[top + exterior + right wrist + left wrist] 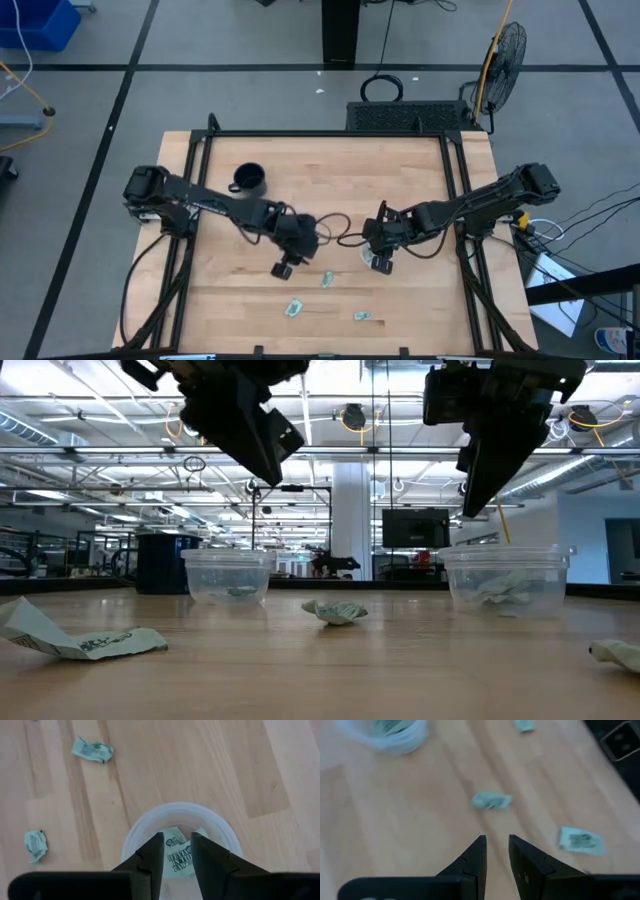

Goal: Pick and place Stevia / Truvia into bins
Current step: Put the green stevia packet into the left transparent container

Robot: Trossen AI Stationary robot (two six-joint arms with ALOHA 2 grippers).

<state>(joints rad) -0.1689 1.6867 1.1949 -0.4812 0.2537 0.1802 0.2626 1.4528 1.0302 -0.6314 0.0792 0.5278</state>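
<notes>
Three crumpled pale green packets lie flat on the wooden table: one (327,279), another (293,308) and a third (362,316). My left gripper (285,265) hovers above the table with only a narrow gap between its fingers, and the nearest packet (491,801) lies just ahead of it. One clear cup (395,732) with packets inside stands farther off. My right gripper (177,845) hangs above the other clear cup (180,827), also narrowly open. Packets (178,856) lie on that cup's bottom. In the low view both grippers are well above the cup rims (505,555).
A black mug (250,179) stands near the table's far left. Dark frame rails (460,190) run along the table's sides. Cables (345,235) loop between the two arms. Bare wood lies along the near edge (430,310).
</notes>
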